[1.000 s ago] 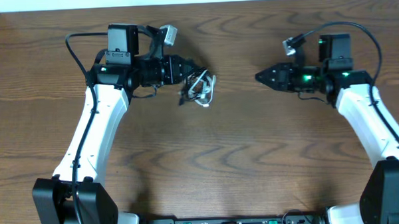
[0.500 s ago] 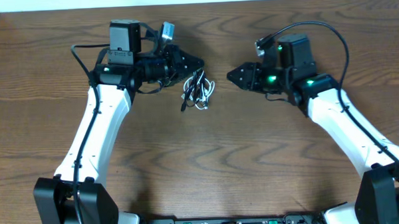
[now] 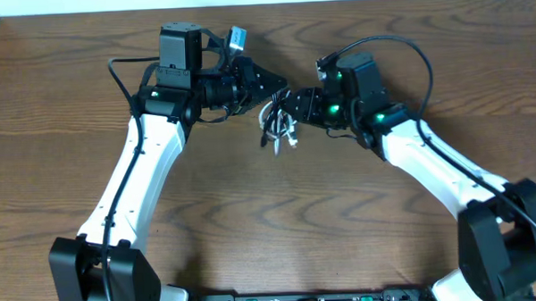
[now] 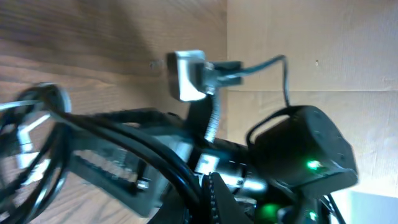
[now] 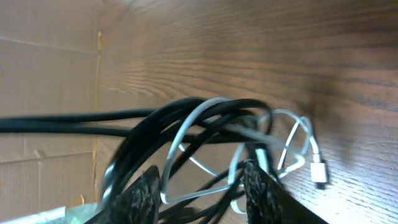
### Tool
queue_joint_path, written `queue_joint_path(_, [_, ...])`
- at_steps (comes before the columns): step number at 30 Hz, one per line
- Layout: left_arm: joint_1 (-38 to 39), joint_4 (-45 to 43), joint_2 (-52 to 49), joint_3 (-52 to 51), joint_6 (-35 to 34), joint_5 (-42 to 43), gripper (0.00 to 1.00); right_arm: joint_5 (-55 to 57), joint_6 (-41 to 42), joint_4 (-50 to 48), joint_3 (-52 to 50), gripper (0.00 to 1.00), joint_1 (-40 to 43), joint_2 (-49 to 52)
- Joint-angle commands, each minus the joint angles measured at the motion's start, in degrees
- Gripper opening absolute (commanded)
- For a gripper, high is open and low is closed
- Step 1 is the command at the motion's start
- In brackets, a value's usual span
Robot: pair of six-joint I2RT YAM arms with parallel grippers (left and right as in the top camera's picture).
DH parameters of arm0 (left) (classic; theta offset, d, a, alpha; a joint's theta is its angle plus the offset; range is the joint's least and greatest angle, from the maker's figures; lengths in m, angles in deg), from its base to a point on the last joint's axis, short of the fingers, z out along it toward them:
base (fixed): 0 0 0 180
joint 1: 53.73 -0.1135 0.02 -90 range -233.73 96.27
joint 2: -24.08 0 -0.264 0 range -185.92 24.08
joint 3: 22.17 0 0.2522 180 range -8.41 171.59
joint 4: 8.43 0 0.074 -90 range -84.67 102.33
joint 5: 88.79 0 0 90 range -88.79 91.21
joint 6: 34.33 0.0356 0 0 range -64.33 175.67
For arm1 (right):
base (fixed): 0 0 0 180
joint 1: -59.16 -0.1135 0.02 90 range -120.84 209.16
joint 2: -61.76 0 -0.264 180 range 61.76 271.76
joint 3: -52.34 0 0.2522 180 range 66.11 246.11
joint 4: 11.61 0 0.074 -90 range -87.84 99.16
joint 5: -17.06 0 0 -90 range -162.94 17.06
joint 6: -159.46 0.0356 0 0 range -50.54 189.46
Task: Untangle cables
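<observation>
Two cables [image 3: 280, 125], black and white, are bunched in a tangle at the tip of the left hand [image 3: 272, 88], which is closed on them over the tabletop [image 3: 252, 214]. Only the right wrist view shows the right hand [image 5: 200, 171] open, its fingers [image 5: 142, 193] straddling the loops, with a white plug [image 5: 319, 172] near the wood.

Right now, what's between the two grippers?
Only the cables, a black-and-white tangle, between left gripper and right gripper. Overhead shows it; the right wrist view shows the loops up close.
</observation>
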Motion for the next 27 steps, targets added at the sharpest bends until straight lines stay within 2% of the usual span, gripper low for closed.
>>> queue_joint_path(1, [1.38, -0.24, 0.35, 0.28, -0.7, 1.38, 0.08, 0.59, 2.91, -2.45, 0.24, 0.39, -1.11, 2.67])
queue_joint_path(13, [3.58, -0.42, 0.35, 0.28, -0.72, 1.36, 0.08, 0.11, 4.07, -7.63, 0.24, 0.39, -1.77, 3.98])
queue_joint_path(17, [3.69, -0.42, 0.35, 0.28, -0.74, 1.38, 0.07, 1.31, 4.44, -7.56, 0.24, 0.26, -1.97, 4.35])
queue_joint_path(24, [3.69, -0.42, 0.35, 0.28, -0.7, 1.36, 0.07, 1.9, 4.31, -5.68, 0.24, 0.15, -2.64, 5.44])
queue_joint_path(27, [3.69, -0.42, 0.35, 0.28, -0.63, 1.01, 0.07, 2.36, 2.16, -3.54, 0.24, 0.07, -2.64, 5.44])
